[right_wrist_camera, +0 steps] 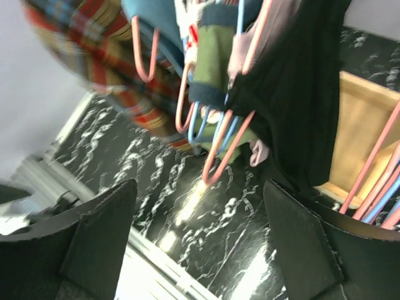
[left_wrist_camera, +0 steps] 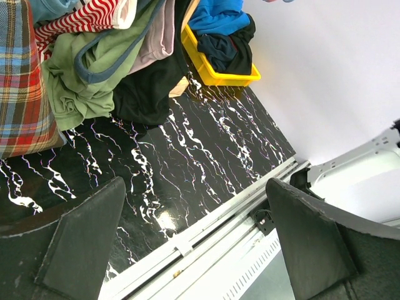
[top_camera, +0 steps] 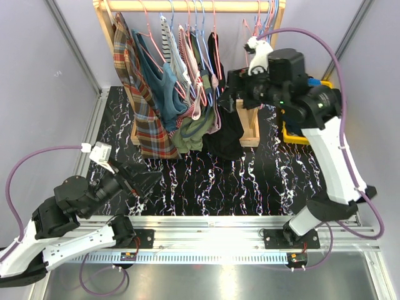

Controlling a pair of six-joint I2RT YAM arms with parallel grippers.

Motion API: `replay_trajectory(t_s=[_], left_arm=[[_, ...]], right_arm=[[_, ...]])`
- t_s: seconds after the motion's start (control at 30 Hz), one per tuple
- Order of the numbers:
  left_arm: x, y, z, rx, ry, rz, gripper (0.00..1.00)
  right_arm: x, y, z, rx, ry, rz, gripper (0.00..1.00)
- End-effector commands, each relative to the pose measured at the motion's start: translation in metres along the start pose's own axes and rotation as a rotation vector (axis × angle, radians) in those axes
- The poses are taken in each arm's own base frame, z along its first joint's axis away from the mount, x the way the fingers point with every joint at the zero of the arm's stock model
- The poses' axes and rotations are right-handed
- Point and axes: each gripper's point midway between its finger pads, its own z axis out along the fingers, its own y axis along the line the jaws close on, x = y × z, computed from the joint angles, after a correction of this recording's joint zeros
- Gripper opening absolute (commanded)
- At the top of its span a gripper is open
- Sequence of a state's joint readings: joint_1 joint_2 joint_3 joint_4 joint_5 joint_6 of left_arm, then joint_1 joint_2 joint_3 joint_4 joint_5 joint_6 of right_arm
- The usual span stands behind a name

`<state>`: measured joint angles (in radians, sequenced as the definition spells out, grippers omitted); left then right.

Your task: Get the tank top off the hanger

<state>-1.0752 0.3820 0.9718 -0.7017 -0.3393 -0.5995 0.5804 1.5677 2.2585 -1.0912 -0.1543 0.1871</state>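
A black tank top [top_camera: 226, 132] hangs on a pink hanger [top_camera: 214, 37] at the right end of a crowded row of garments on a wooden rack. My right gripper [top_camera: 226, 99] is open and empty, raised just to the right of it at its upper part. In the right wrist view the black tank top [right_wrist_camera: 300, 94] and a pink hanger [right_wrist_camera: 228, 147] sit ahead of the open right gripper [right_wrist_camera: 200, 244], apart from both fingers. My left gripper [top_camera: 142, 181] is open and empty, high over the table near the front left; its wrist view shows the open left gripper [left_wrist_camera: 194, 244].
The wooden rail [top_camera: 187, 6] carries a plaid shirt [top_camera: 147, 119], teal, striped and green tops [top_camera: 190, 131] and several empty hangers [top_camera: 265, 15]. A yellow bin [top_camera: 294, 134] with blue and dark clothes stands at the right, behind my right arm. A metal rail [top_camera: 206, 225] runs along the table's front.
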Motion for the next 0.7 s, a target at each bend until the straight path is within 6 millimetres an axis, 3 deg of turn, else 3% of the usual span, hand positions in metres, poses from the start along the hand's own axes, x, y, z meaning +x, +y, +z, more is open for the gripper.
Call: replay_trajectory(t_s=[0.0,0.1,0.33,0.47,0.67], left_arm=[[-0.017,-0.012,-0.007,0.054,-0.051,-0.015,0.99],[-0.018,-0.011,-0.009,0.054,-0.058,-0.014,0.99],[-0.018,-0.006,-0.016,0.052,-0.073,-0.024,0.99],[-0.018,-0.002,-0.019,0.042,-0.080,-0.026,0.99],[-0.017,0.002,-0.023,0.041,-0.091,-0.040,0.99]], right_arm=[[-0.031,-0.014,-0.008,0.211,-0.126,-0.035,0.88],[-0.037,-0.023,0.010,0.320,-0.144,-0.045,0.85],[-0.051,-0.036,0.026,0.451,-0.219,-0.009,0.71],[-0.032,-0.034,0.054,0.435,-0.119,-0.035,0.68],[-0.026,-0.043,0.063,0.476,-0.111,-0.034,0.67]])
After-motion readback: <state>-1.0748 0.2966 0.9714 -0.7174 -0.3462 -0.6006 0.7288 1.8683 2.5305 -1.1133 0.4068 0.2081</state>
